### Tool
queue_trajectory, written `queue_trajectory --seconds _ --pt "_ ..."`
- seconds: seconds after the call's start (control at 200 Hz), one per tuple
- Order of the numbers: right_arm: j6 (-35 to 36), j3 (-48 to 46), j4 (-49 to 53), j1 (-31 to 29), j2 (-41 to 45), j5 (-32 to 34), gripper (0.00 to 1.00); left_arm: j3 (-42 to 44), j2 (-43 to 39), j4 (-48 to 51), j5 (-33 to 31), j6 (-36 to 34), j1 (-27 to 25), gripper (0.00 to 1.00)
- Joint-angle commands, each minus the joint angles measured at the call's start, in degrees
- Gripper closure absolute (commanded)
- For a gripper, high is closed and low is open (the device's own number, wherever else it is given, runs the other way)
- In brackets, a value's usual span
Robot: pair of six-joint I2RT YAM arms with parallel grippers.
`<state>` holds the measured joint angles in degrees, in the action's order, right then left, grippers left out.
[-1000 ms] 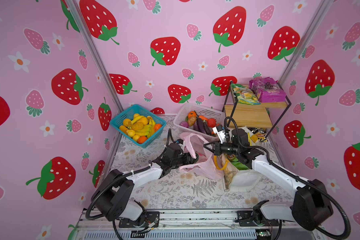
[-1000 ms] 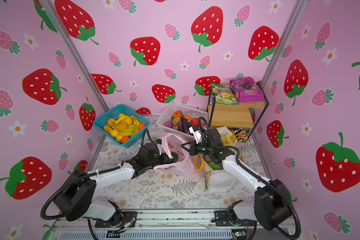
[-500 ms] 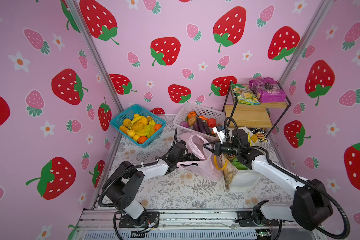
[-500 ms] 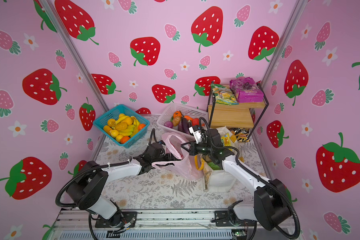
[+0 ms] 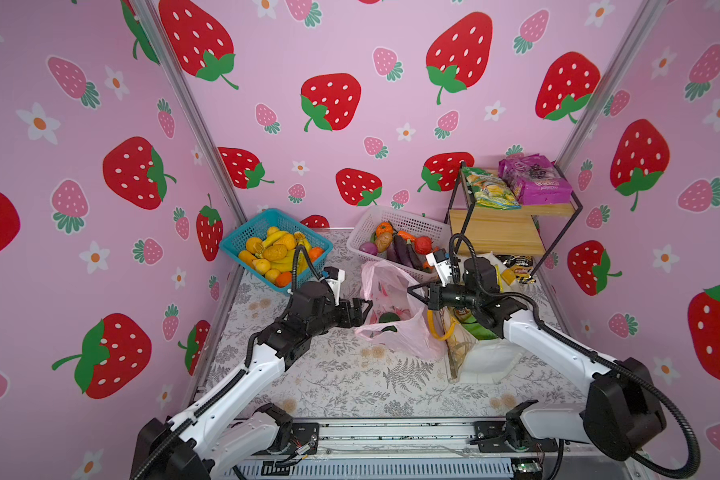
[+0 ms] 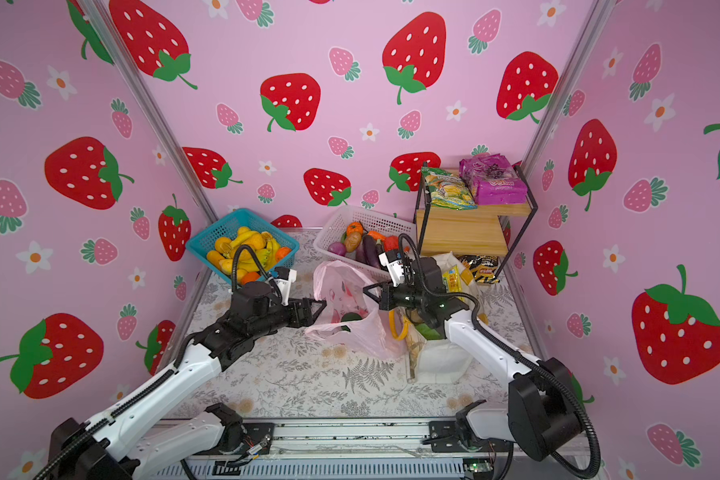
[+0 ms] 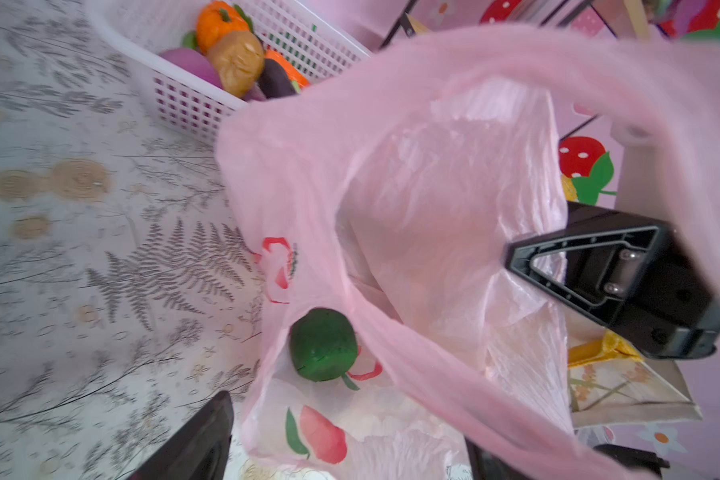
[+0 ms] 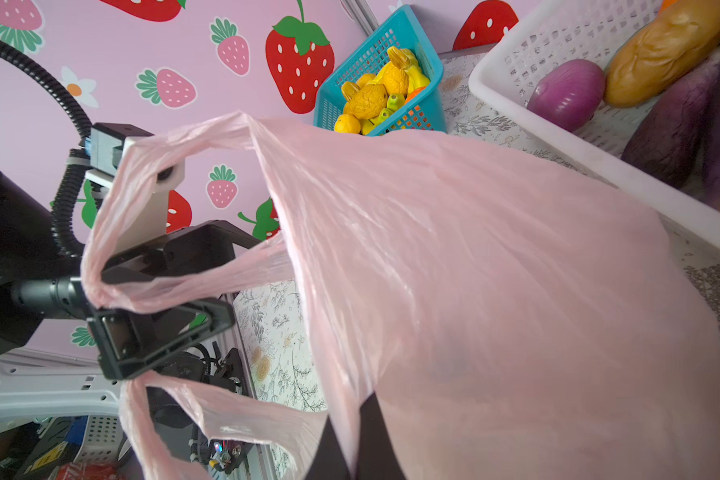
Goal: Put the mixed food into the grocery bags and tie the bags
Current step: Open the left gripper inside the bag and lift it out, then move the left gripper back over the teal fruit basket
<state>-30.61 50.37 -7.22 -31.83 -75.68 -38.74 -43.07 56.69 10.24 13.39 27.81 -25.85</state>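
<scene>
The pink bag (image 5: 387, 291) sits slumped near the middle of the bench (image 5: 350, 386), with a dark green round fruit (image 7: 323, 345) inside. Seen from the bag, the white basket (image 5: 408, 218) is just beside it at 12 o'clock. The blue basket (image 5: 246, 230) is apart at 10, and the wooden rack (image 5: 499, 232) stands at 1. The white tote (image 5: 487, 361) leans on the bag at 3.

The bag's mouth faces 9 o'clock and a bit up. Its long way runs from 11 to 5.

The left jaws are spread wide at 9, with a handle loop round one of them. The right jaws are pinched tight on the bag's edge at 2. Open bench lies from 6 to 8.
</scene>
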Motion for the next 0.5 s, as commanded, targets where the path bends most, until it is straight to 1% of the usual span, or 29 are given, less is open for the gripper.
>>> queue_trajectory --seconds 0.0,0.03,0.05,0.085,0.15,0.21,0.275,0.34,0.38,0.45,0.495 --pt "0.7 0.4 -0.2 0.4 1.1 0.6 1.0 -0.1 -2.4 10.3 -3.4 -1.2 5.6 0.16" --pt "0.6 0.5 -0.3 0.4 1.0 0.5 1.0 -0.4 -2.6 11.6 -5.1 -0.2 7.6 0.17" --pt "0.6 0.5 -0.4 0.4 1.0 0.4 1.0 -0.7 -2.7 12.1 -7.6 0.5 9.0 0.17" --pt "0.6 0.4 -0.8 0.4 0.7 0.4 1.0 -0.8 -2.6 12.1 -9.0 1.7 11.6 0.18" --pt "0.5 0.3 -1.5 0.4 0.3 0.0 1.0 -0.9 -1.7 9.2 -10.4 3.4 15.6 0.18" --pt "0.6 0.4 -1.7 0.4 -0.1 -0.4 1.0 -1.4 0.9 5.6 -12.2 4.9 18.7 0.18" --pt "0.7 0.6 -1.7 0.4 -0.2 -0.9 1.0 -3.8 5.9 2.4 -13.6 5.6 21.6 0.18" --pt "1.0 0.6 -1.7 0.4 -0.1 -1.0 1.0 -9.4 12.7 3.0 -14.9 4.2 23.8 0.18" --pt "1.2 0.6 -1.7 0.5 0.1 -1.0 1.0 -13.9 16.8 4.5 -17.3 2.3 24.6 0.19" --pt "1.1 0.4 -1.8 0.5 0.6 -1.3 1.0 -21.1 23.7 6.9 -23.6 -1.2 25.2 0.19" --pt "0.9 -0.1 -2.4 0.5 1.0 -1.4 1.0 -24.9 28.0 7.8 -25.9 -2.7 25.8 0.19"
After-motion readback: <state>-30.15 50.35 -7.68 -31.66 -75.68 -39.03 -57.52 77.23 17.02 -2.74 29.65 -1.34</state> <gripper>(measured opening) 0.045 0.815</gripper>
